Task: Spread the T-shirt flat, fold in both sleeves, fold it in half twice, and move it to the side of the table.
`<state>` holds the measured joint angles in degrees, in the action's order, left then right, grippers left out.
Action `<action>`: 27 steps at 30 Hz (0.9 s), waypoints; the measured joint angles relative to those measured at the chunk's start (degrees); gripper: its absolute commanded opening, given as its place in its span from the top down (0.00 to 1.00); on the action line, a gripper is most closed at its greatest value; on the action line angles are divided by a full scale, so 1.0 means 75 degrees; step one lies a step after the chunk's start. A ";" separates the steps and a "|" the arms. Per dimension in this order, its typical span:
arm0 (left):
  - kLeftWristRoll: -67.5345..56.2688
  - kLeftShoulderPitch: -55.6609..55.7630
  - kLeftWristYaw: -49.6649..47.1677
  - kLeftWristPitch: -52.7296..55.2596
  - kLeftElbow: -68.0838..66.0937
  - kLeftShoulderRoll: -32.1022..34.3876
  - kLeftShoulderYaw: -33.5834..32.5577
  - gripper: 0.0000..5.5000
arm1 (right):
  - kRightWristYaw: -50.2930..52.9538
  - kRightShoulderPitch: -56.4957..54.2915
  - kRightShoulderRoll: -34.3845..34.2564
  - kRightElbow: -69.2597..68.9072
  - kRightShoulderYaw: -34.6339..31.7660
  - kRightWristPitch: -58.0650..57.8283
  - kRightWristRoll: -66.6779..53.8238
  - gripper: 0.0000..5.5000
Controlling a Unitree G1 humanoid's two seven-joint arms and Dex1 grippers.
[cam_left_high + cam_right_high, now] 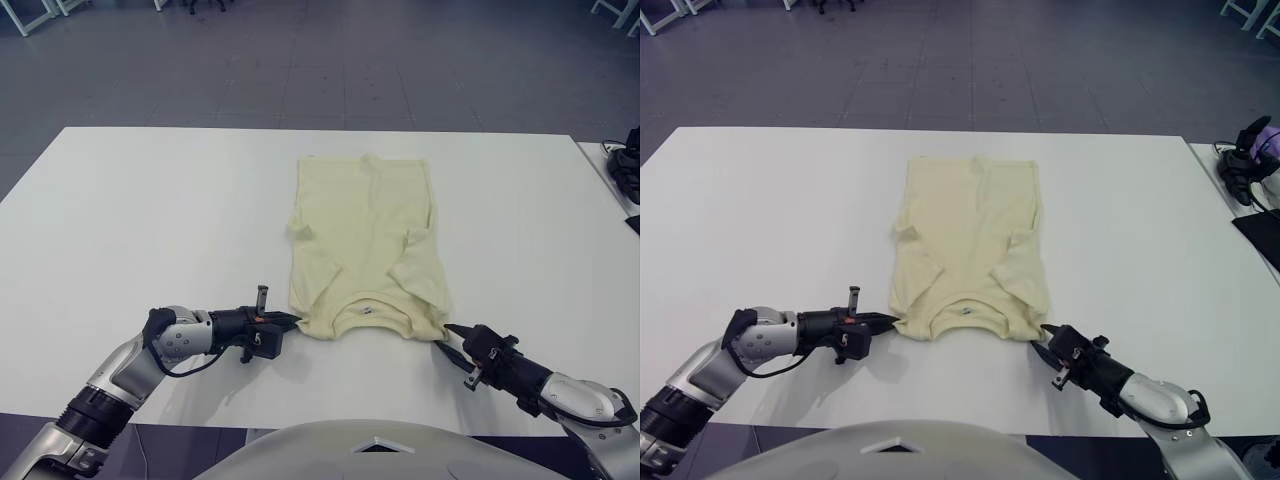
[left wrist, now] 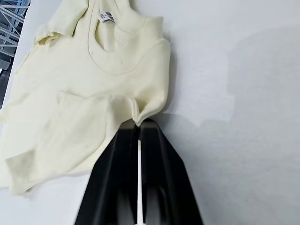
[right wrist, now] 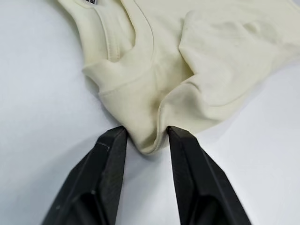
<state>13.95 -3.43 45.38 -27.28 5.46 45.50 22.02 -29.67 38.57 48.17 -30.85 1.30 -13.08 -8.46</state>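
Left fingers (image 2: 112, 178) pinching T-shirt (image 1: 365, 235), right fingers (image 3: 110, 159) apart astride shoulder, collar nearest, hem farthest

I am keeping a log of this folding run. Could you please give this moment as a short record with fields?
Garment: pale yellow T-shirt, lying on the white table, collar toward the robot
Sleeves: both folded in over the body
Left gripper: shut on the shirt's near left shoulder corner
Right gripper: open, fingers on either side of the near right shoulder corner
Stage: half folds not yet done
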 measured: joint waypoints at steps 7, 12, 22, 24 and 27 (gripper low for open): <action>-0.0010 0.0026 -0.0008 0.0137 0.0244 -0.0002 -0.0035 1.00 | -0.0044 -0.0167 0.0053 0.0001 0.0077 -0.0178 0.0090 1.00; -0.0324 0.0038 0.0106 0.0244 0.0633 0.0058 -0.0247 1.00 | -0.0377 -0.0270 0.0117 -0.0061 -0.0223 -0.0575 -0.0067 1.00; -0.1601 -0.0491 0.1198 0.0763 0.1760 0.1126 -0.1030 1.00 | -0.3777 -0.1373 0.2265 -0.0319 -0.0591 -0.1672 -0.1212 1.00; -0.2205 -0.0696 0.1540 0.1361 0.2260 0.1405 -0.1211 1.00 | -0.4448 -0.1833 0.2660 -0.0435 -0.0866 -0.2007 -0.1758 1.00; -0.3218 -0.1106 0.2028 0.2267 0.2950 0.1772 -0.1358 1.00 | -0.4987 -0.2192 0.2814 -0.0512 -0.1125 -0.2568 -0.2519 1.00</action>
<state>-10.18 -11.73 60.59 -10.28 27.59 58.79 11.84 -67.07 22.13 69.27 -34.69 -7.14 -32.34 -27.36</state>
